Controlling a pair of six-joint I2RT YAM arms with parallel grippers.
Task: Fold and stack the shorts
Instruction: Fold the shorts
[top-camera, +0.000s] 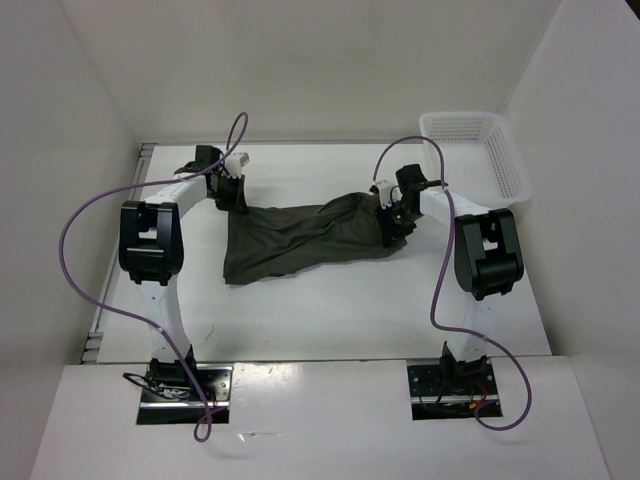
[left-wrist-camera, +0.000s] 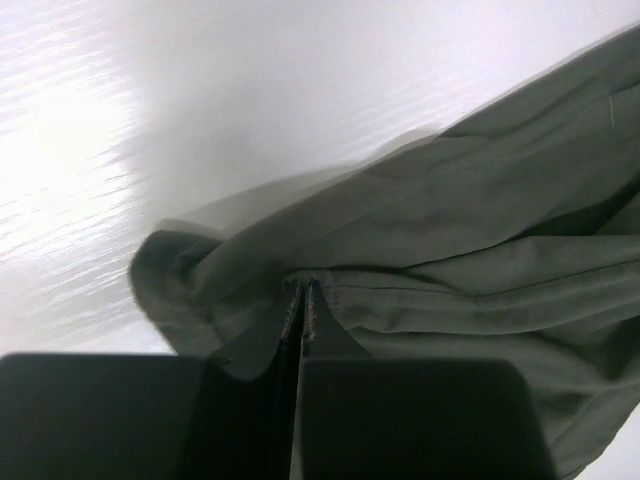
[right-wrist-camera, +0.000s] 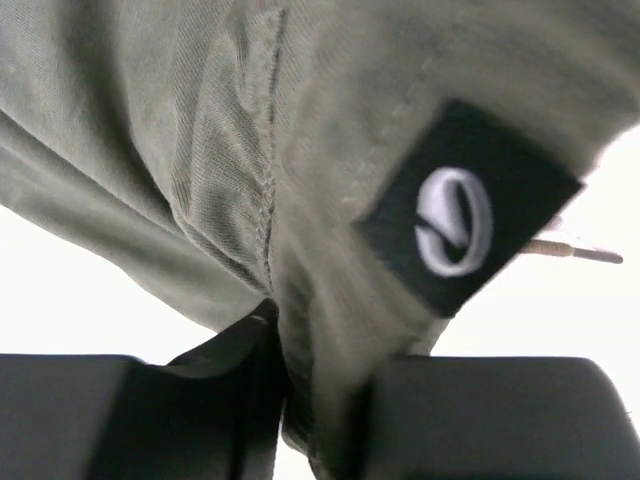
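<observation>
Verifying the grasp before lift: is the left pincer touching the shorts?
Touching. The left wrist view shows the left pincer closed on a fold of the shorts, with the cloth pinched at its tips.

Both wrist views crop shorts (left-wrist-camera: 480, 220) (logo patch (right-wrist-camera: 465, 215) blurred).

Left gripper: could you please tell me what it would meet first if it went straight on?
The shorts: the left gripper is shut on their edge, with more cloth directly ahead, probably table beneath.
</observation>
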